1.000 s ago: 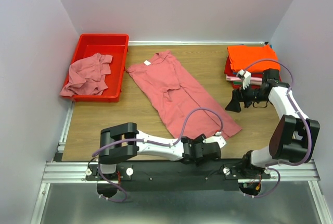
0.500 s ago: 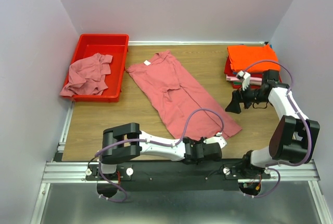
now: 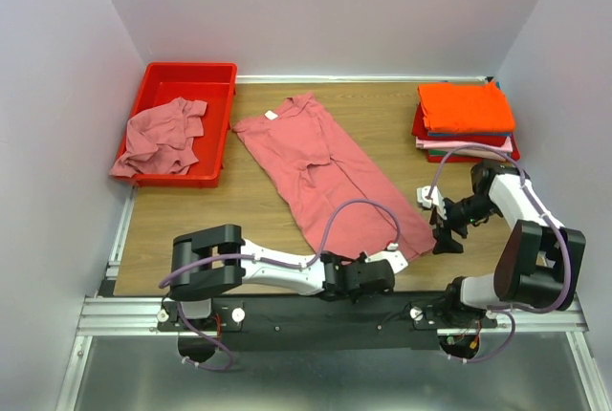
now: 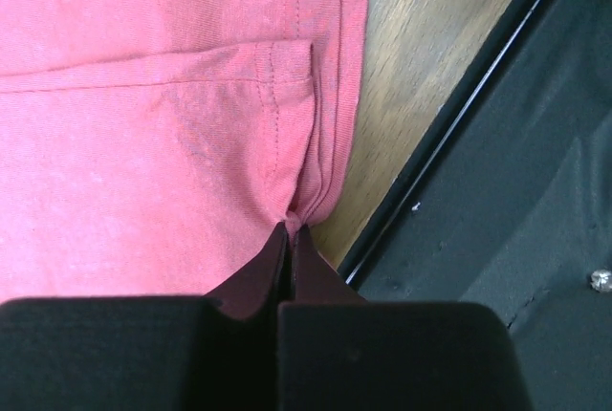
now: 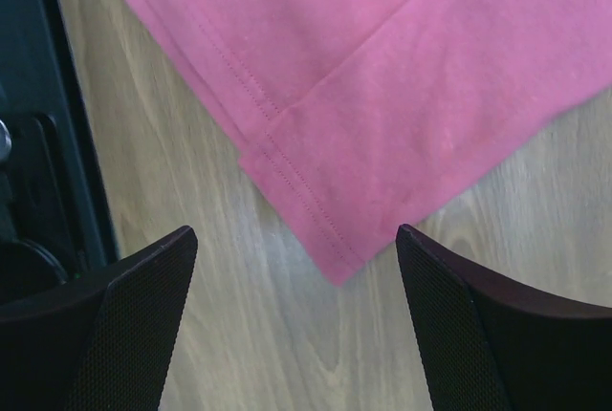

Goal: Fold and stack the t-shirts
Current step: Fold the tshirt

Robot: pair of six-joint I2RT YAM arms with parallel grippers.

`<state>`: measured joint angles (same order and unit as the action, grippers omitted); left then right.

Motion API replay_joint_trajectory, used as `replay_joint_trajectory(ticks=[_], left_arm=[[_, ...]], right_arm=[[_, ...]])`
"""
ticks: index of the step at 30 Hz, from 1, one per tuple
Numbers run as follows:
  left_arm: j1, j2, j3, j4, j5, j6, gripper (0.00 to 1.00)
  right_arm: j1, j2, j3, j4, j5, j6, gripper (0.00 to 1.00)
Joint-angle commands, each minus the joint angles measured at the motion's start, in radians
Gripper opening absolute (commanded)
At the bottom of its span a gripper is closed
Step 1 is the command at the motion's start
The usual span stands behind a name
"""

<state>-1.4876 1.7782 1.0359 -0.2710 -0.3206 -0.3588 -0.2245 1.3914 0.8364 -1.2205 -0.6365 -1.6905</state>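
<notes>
- Wooden counter (image 3: 191, 210) between pale walls. Far to the left of both claws, a red bin (image 3: 188, 69) holds one crumpled rose-pink t-shirt (image 3: 163, 134), not yet folded.
- Spread t-shirt (image 3: 325, 167) lies flat and diagonal ahead of the claws, with its neck tag at the far end and its hem toward them. It is dusty rose and soft, with a long fold line and a few wrinkles down the middle.
- Left claw (image 4: 290, 234) is pinched tight on the hem's near corner, and the cloth puckers right at its tips. The bite looks very thin, so I judge a quick pull could slip the fabric free, or catch only one layer of the doubled edge.
- Right claw (image 5: 292, 239) stands wide and holds nothing; the hem's other corner is directly below, between its fingers. If it descends off that point it may close on bare wood, and an uneven lift between the two claws would skew the fold.
- Stack of folded t-shirts (image 3: 464, 110), orange on top, sits well beyond the right claw in the far right corner.
</notes>
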Motion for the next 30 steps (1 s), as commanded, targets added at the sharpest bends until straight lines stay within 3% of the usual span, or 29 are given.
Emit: replay_joint_trajectory(ticks=[1,6,15,19,23,30], left_arm=[[0.012,-0.054,-0.026,0.058,0.046,-0.005,0.0],[0.023,-0.069,-0.031,0.078,0.061,0.0,0.0],[0.035,-0.085,-0.057,0.113,0.083,-0.002,0.0],[0.046,-0.105,-0.088,0.144,0.092,-0.002,0.0],[0.082,-0.148,-0.151,0.226,0.146,-0.005,0.0],[0.207,-0.302,-0.26,0.355,0.293,-0.006,0.0]], right_arm=[[0.036,-0.009,-0.037,-0.024,0.038,-0.204,0.9],[0.142,-0.043,-0.131,0.179,0.129,-0.104,0.84],[0.189,-0.009,-0.229,0.36,0.222,-0.061,0.56],[0.197,-0.015,-0.264,0.42,0.238,-0.043,0.23],[0.197,-0.031,-0.272,0.429,0.232,-0.015,0.0],[0.223,-0.058,-0.079,0.175,0.072,0.0,0.0]])
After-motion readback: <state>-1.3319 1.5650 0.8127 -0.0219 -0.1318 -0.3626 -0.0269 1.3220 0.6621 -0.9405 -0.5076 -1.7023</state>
